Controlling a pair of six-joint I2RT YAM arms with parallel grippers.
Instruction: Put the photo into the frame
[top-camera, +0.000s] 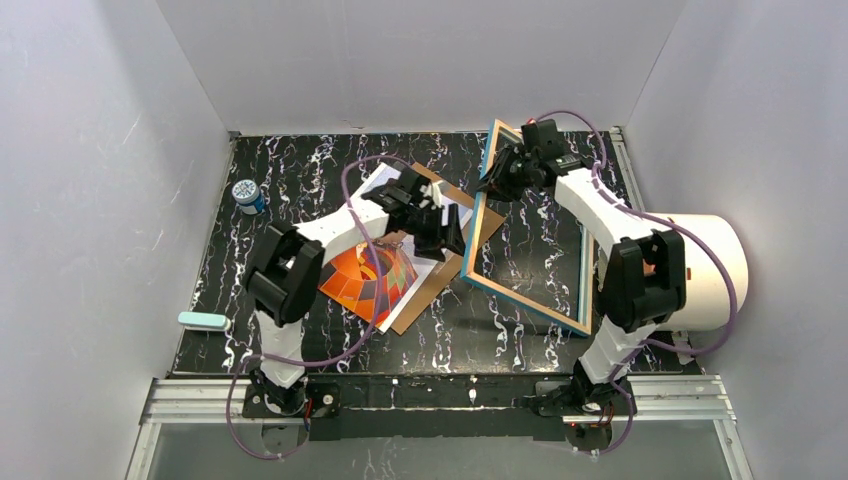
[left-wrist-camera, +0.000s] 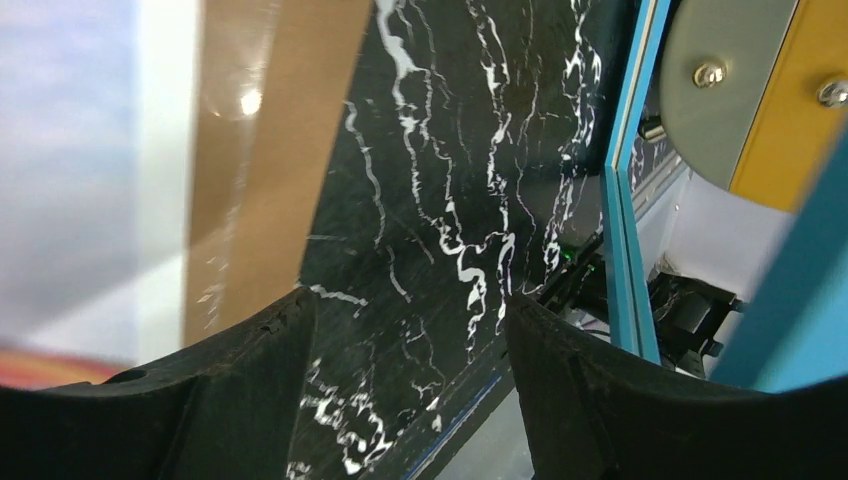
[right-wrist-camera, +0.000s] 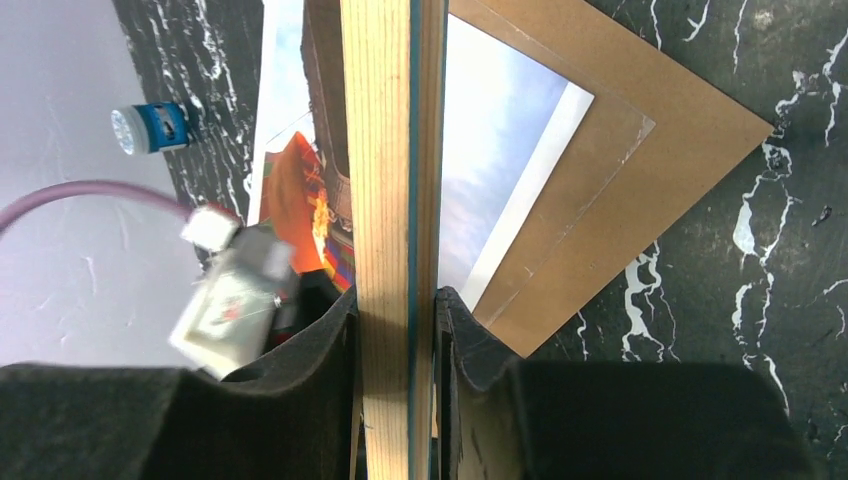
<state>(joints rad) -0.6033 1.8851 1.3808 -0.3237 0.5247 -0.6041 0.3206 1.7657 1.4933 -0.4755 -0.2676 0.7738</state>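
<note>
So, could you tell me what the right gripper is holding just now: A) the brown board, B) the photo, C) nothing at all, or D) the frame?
D: the right gripper pinches the wooden edge of the frame, while the photo and brown board lie flat on the table.
</note>
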